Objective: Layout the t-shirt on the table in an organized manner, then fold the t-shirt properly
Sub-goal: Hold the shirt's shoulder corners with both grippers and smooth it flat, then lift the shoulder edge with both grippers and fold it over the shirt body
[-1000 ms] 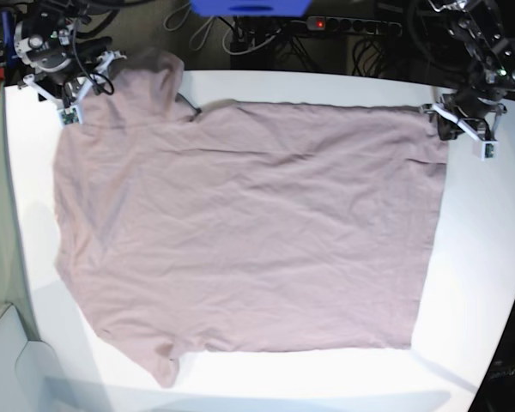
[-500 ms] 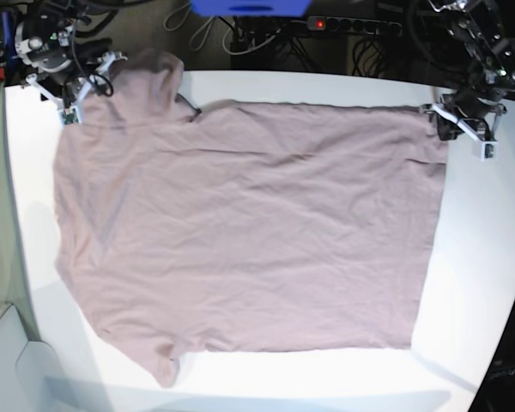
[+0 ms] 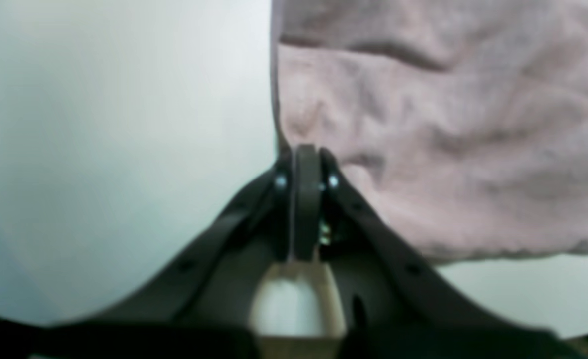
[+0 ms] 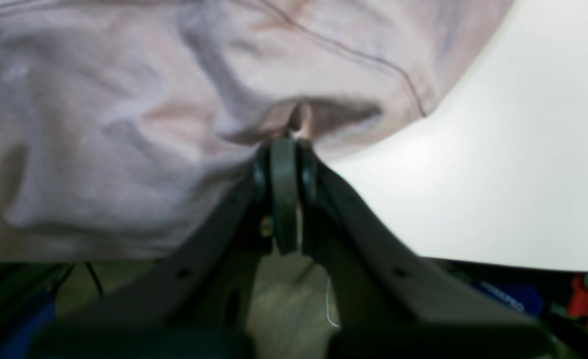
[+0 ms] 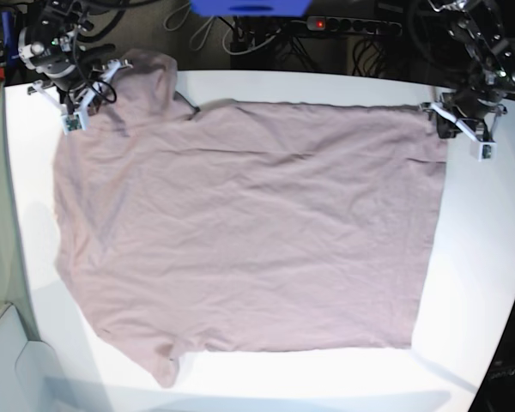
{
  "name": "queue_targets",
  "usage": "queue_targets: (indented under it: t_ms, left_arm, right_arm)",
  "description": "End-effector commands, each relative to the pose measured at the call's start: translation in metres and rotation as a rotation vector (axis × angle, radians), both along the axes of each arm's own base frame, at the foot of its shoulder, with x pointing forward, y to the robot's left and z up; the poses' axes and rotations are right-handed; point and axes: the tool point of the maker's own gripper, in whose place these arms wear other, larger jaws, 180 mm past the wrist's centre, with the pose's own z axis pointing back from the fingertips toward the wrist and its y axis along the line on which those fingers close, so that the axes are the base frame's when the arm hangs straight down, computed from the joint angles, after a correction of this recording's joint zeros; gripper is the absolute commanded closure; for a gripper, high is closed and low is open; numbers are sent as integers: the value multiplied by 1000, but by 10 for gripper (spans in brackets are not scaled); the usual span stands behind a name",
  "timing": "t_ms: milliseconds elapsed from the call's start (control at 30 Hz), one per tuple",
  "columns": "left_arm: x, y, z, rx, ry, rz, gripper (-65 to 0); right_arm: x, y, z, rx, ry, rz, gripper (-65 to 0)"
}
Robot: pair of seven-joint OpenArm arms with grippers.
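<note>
My left jaws are clamped on the hem corner of the mauve-pink t-shirt; my right jaws pinch its sleeve; it lies spread flat on the white table.

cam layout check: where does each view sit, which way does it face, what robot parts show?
Base: overhead, looking down on the table and the spread t-shirt; both arms show at the far corners, right gripper at image left, left gripper at image right.
Left wrist: behind the left gripper, facing the shirt's corner; shut fingers show.
Right wrist: behind the right gripper, facing bunched fabric; shut fingers show.
Shared: all three views show shirt and table.
</note>
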Motion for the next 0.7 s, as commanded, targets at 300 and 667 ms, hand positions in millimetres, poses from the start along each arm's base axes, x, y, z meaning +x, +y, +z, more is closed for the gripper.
queue_targets:
  t_ms: [300,667]
  left_arm:
    - [21,6,36,72,-76,-27,-2]
    - [57,8,63,96,-136,-29,-2]
  right_arm:
    - [28,-20,50,-142,-95,21,0]
    - [79,-35,88,-201,-236,32,0]
